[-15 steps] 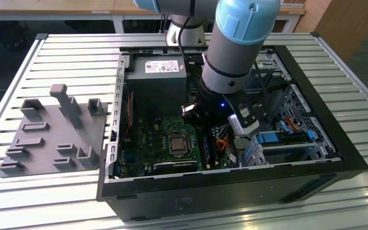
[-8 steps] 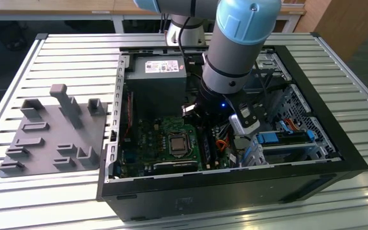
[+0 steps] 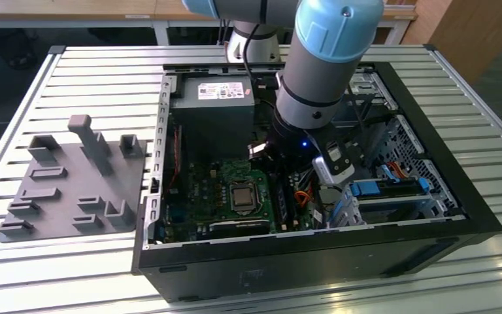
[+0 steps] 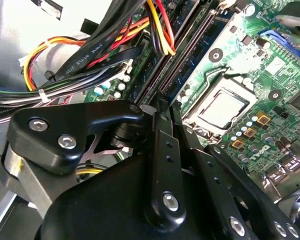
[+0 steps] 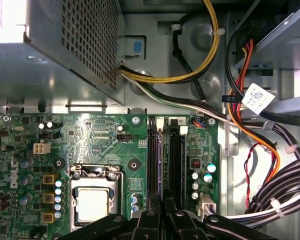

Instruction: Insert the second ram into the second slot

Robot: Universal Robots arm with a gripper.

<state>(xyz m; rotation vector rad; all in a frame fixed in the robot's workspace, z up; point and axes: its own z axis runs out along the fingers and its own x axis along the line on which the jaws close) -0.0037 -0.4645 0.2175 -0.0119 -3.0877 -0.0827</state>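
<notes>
- Black jaws [image 5: 162,212] down inside the open black computer case [image 3: 460,196], at the green motherboard [image 5: 105,145].
- Jaws pinched on the thin dark memory stick [image 5: 161,165], standing on edge along the black slots [image 5: 176,165].
- Beside the silver processor socket [image 5: 92,202].

Open black desktop computer case [image 3: 321,258] lies on the slatted metal table [image 3: 85,72]; grey plastic fixture tray [image 3: 68,190] sits on the table beside it, on the exterior view's left. In the case: grey metal power supply box [image 3: 212,98] at far end, green motherboard [image 3: 212,196] nearer, blue plastic drive-bay brackets [image 3: 391,190] on the exterior view's right. Black RAM slots [image 5: 165,160] run beside the square silver CPU socket [image 5: 92,200], cable bundle [image 5: 250,140] on their other side.
</notes>
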